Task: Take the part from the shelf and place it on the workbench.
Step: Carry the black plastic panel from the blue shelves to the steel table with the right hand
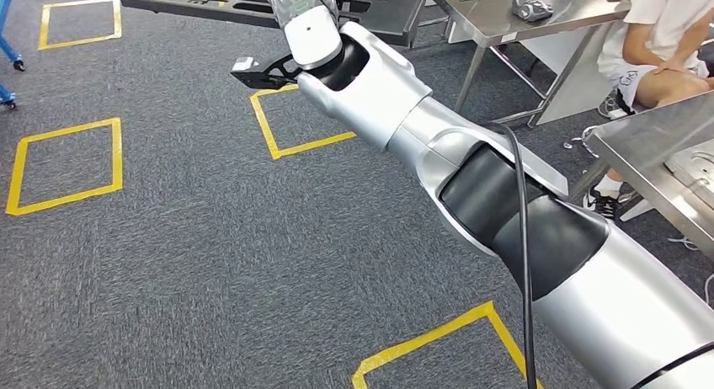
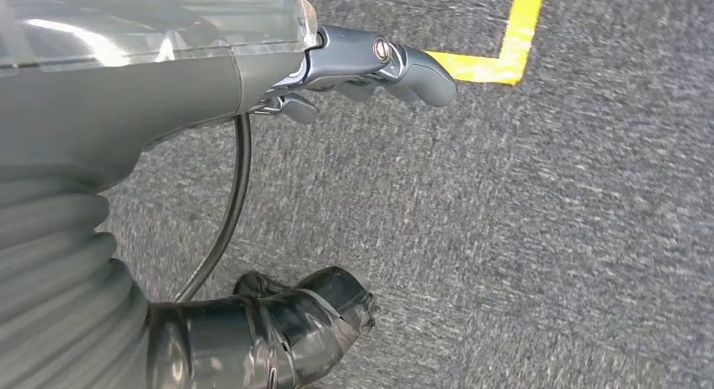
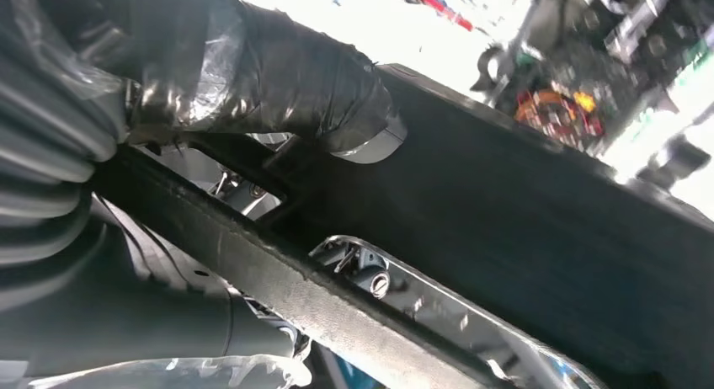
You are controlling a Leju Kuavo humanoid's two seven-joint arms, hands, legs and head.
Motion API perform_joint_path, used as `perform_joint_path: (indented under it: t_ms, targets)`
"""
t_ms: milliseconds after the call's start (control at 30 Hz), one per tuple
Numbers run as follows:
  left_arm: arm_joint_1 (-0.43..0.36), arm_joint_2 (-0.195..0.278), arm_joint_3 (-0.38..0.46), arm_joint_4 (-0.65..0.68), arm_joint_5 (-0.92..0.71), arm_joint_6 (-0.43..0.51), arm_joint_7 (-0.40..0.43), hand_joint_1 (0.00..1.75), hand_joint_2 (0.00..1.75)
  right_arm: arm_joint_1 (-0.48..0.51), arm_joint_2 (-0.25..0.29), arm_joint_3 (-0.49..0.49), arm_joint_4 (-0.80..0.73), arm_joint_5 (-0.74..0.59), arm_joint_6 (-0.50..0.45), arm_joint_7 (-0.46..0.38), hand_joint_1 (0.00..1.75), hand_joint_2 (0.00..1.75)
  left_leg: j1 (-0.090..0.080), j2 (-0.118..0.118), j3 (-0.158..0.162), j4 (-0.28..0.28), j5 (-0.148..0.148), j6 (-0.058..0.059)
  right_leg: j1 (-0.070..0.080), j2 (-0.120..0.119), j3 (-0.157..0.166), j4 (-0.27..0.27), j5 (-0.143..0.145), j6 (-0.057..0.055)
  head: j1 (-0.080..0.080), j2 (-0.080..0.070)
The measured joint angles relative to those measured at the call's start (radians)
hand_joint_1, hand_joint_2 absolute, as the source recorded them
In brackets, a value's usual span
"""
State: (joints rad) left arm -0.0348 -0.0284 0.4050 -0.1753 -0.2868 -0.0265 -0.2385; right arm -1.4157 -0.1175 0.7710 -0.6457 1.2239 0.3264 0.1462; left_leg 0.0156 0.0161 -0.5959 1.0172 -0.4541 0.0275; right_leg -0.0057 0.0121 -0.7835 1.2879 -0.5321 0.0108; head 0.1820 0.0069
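Note:
The part is a long black foam tray [image 1: 210, 3] with shaped cutouts, seen across the top of the head view. My right arm reaches up to its near edge, and the wrist cover hides most of my right hand [image 1: 300, 10]. In the right wrist view my right hand [image 3: 194, 94] grips the tray [image 3: 522, 204]: the taped thumb [image 3: 278, 73] presses on one face, and the fingers [image 3: 370, 275] show through a cutout on the other side. My left hand [image 2: 337, 77] hangs over the grey carpet, holding nothing, with the thumb apart from the fingers.
A steel workbench [image 1: 497, 14] with a small object on it stands at the back right. A second steel bench [image 1: 648, 157] is at the right edge. A person [image 1: 665, 44] sits between them. Yellow tape squares [image 1: 63, 166] mark the carpet.

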Motion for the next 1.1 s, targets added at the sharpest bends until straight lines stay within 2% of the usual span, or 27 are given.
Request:
perform_joint_path:
  t_ms: [33,67,100,167,233,267,300,333,400,433,467,500,533,567,600,667,700,733,767,800,833,900,967,1000,1033,1067,1100]
  targets:
    - [0.0,0.0,0.002,0.0,-0.001,0.0,0.0,0.0,1.75,0.005,-0.006,0.0,-0.001,0.0,0.002,0.0,1.75,1.75,-0.002,0.011,0.0,0.001,-0.001,0.001,-0.001,-0.004,-0.009,0.019,0.001,0.0,0.0,0.0]
    - [0.0,0.0,0.005,0.0,-0.001,0.0,-0.001,0.0,1.75,0.008,-0.011,0.0,-0.003,0.0,0.003,-0.001,1.75,1.75,-0.003,0.022,0.001,0.001,-0.003,0.002,-0.001,-0.007,0.001,0.001,0.019,-0.002,0.0,0.0]
    - [0.0,0.0,0.007,0.0,-0.001,0.0,-0.002,0.0,1.75,0.008,-0.014,0.0,-0.006,0.0,0.005,-0.001,1.75,1.75,-0.005,0.032,0.002,0.002,-0.004,0.002,0.0,-0.013,0.03,-0.054,0.05,-0.006,0.0,0.0]
    - [0.0,0.0,0.012,0.0,-0.002,0.0,-0.003,0.0,1.75,0.002,-0.018,0.0,-0.014,0.0,0.009,-0.001,1.75,1.75,-0.009,0.052,0.004,0.002,-0.009,-0.001,0.013,-0.051,0.1,-0.189,0.097,-0.017,0.0,0.0]
    - [0.0,0.0,0.015,0.0,-0.002,0.0,-0.004,0.0,1.75,-0.005,-0.018,0.0,-0.022,0.0,0.012,-0.001,1.75,1.75,-0.014,0.073,0.006,0.002,-0.013,-0.006,0.028,-0.073,0.132,-0.253,0.107,-0.028,0.0,0.0]
    - [-0.001,0.0,0.016,0.0,-0.002,0.0,-0.005,0.0,1.75,-0.006,-0.019,0.0,-0.023,0.0,0.013,-0.001,1.75,1.75,-0.015,0.084,0.008,0.001,-0.015,-0.01,0.032,-0.066,0.133,-0.256,0.108,-0.031,0.0,0.0]
    - [-0.003,0.0,0.016,0.0,-0.002,0.0,-0.005,0.0,1.75,-0.007,-0.02,0.0,-0.025,0.0,0.014,-0.001,1.75,1.75,-0.015,0.09,0.011,0.001,-0.018,-0.014,0.028,-0.055,0.135,-0.261,0.11,-0.035,0.0,0.0]
    - [-0.004,0.0,0.016,0.0,-0.003,0.0,-0.006,0.0,1.75,-0.007,-0.021,0.0,-0.027,0.0,0.015,-0.001,1.75,1.75,-0.013,0.081,0.012,0.006,-0.025,-0.018,0.025,-0.045,0.14,-0.267,0.112,-0.039,0.0,0.0]
    - [-0.005,0.001,0.016,0.0,-0.004,0.0,-0.007,0.0,1.75,-0.01,-0.02,0.0,-0.03,0.001,0.016,-0.001,1.75,1.75,-0.009,0.035,-0.009,0.064,-0.065,-0.026,0.016,-0.027,0.15,-0.28,0.118,-0.049,0.0,0.0]
    - [-0.004,0.001,0.017,-0.001,-0.004,0.0,-0.007,0.0,1.75,-0.012,-0.017,0.0,-0.031,0.001,0.017,-0.001,1.75,1.75,-0.006,0.01,-0.035,0.122,-0.095,-0.028,0.015,-0.018,0.152,-0.281,0.118,-0.052,0.0,0.0]
    - [-0.003,0.002,0.017,-0.001,-0.004,0.0,-0.007,0.0,1.75,-0.012,-0.014,0.0,-0.031,0.001,0.017,-0.001,1.75,1.75,-0.005,-0.002,-0.066,0.188,-0.125,-0.031,0.015,-0.007,0.153,-0.281,0.118,-0.054,-0.001,0.0]
    - [-0.001,0.003,0.017,-0.001,-0.005,0.0,-0.007,0.0,1.75,-0.011,-0.012,0.0,-0.032,0.001,0.018,-0.001,1.75,1.75,-0.004,-0.007,-0.096,0.246,-0.143,-0.034,0.014,0.006,0.153,-0.28,0.117,-0.055,-0.001,0.0]
    - [-0.001,0.003,0.017,-0.001,-0.005,0.0,-0.007,0.0,1.75,-0.01,-0.01,0.0,-0.032,0.001,0.018,-0.001,1.75,1.75,-0.003,-0.009,-0.113,0.275,-0.144,-0.036,0.014,0.019,0.153,-0.277,0.117,-0.055,-0.001,0.0]
    - [0.0,0.004,0.017,-0.001,-0.006,0.0,-0.006,0.0,1.75,-0.01,-0.009,0.0,-0.032,0.001,0.018,-0.002,1.75,1.75,-0.002,-0.01,-0.115,0.27,-0.127,-0.038,0.012,0.032,0.153,-0.274,0.116,-0.053,-0.001,0.0]
    - [0.0,0.004,0.017,-0.001,-0.008,0.0,-0.006,0.0,1.75,-0.01,-0.009,0.0,-0.032,0.0,0.017,-0.004,1.75,1.75,0.0,-0.014,-0.098,0.227,-0.093,-0.04,0.01,0.045,0.152,-0.269,0.113,-0.05,-0.001,0.0]
    - [0.0,0.004,0.018,-0.001,-0.01,0.0,-0.005,0.0,1.75,-0.009,-0.009,0.0,-0.032,-0.002,0.016,-0.01,1.75,1.75,0.008,-0.052,-0.043,0.103,-0.031,-0.044,0.007,0.069,0.146,-0.252,0.105,-0.041,-0.001,0.0]
    - [0.0,0.004,0.019,-0.001,-0.012,0.0,-0.005,0.0,1.75,-0.008,-0.008,0.0,-0.032,-0.004,0.015,-0.013,1.75,1.75,0.011,-0.071,-0.023,0.058,-0.017,-0.044,0.005,0.081,0.14,-0.244,0.103,-0.035,-0.001,0.0]
    - [0.0,0.004,0.02,-0.001,-0.014,-0.001,-0.005,0.0,1.75,-0.005,-0.008,0.0,-0.032,-0.005,0.014,-0.013,1.75,1.75,0.012,-0.085,-0.013,0.037,-0.016,-0.042,0.004,0.093,0.132,-0.24,0.103,-0.029,-0.001,0.0]
    - [0.0,0.004,0.021,-0.001,-0.016,-0.001,-0.004,0.0,1.75,-0.001,-0.01,0.0,-0.032,-0.006,0.013,-0.013,1.75,1.75,0.01,-0.085,-0.01,0.033,-0.019,-0.038,0.002,0.104,0.127,-0.239,0.106,-0.023,-0.001,0.0]
    - [-0.002,0.004,0.022,-0.001,-0.018,-0.001,-0.004,0.0,1.75,0.004,-0.013,0.0,-0.032,-0.006,0.012,-0.013,1.75,1.75,0.01,-0.074,-0.01,0.029,-0.018,-0.032,0.001,0.115,0.123,-0.241,0.11,-0.016,-0.001,0.0]
    - [-0.003,0.004,0.023,-0.001,-0.018,-0.002,-0.004,0.0,1.75,0.009,-0.017,0.0,-0.032,-0.006,0.012,-0.013,1.75,1.75,0.01,-0.063,-0.008,0.024,-0.014,-0.025,0.001,0.112,0.12,-0.24,0.109,-0.011,-0.001,0.0]
    - [-0.004,0.003,0.024,-0.001,-0.018,-0.002,-0.004,0.0,1.75,0.014,-0.024,0.0,-0.032,-0.007,0.011,-0.013,1.75,1.75,0.01,-0.04,-0.005,0.014,-0.007,-0.01,0.003,0.066,0.098,-0.197,0.081,-0.003,0.0,0.0]
    - [-0.002,0.004,0.028,-0.001,-0.02,-0.001,-0.004,0.0,1.75,0.017,-0.027,0.0,-0.032,-0.007,0.011,-0.015,1.75,1.75,0.005,-0.019,-0.003,0.011,-0.007,-0.002,0.002,0.011,0.045,-0.082,0.024,0.004,0.0,0.0]
    - [-0.001,0.004,0.031,-0.001,-0.022,0.0,-0.004,0.0,1.75,0.021,-0.031,0.0,-0.033,-0.009,0.011,-0.017,1.75,1.75,0.003,-0.008,-0.003,0.011,-0.008,0.0,0.001,0.0,0.014,-0.02,0.001,0.006,0.0,0.0]
    - [-0.001,0.004,0.034,-0.001,-0.024,0.001,-0.003,0.0,1.75,0.025,-0.036,0.0,-0.034,-0.011,0.012,-0.019,1.75,1.75,0.002,0.002,-0.003,0.011,-0.009,0.001,0.0,-0.004,-0.005,0.017,-0.006,0.006,0.0,0.0]
    - [-0.001,0.003,0.037,-0.001,-0.027,0.002,-0.002,0.0,1.75,0.028,-0.042,0.0,-0.035,-0.014,0.013,-0.021,1.75,1.75,0.001,0.012,-0.002,0.011,-0.011,0.002,0.0,-0.006,-0.007,0.019,0.004,0.005,0.0,0.0]
    - [-0.001,0.003,0.039,-0.001,-0.029,0.003,-0.002,0.0,1.75,0.03,-0.049,0.0,-0.038,-0.017,0.014,-0.022,1.75,1.75,0.0,0.021,-0.001,0.012,-0.012,0.003,0.001,-0.01,0.012,-0.02,0.031,0.001,0.0,0.0]
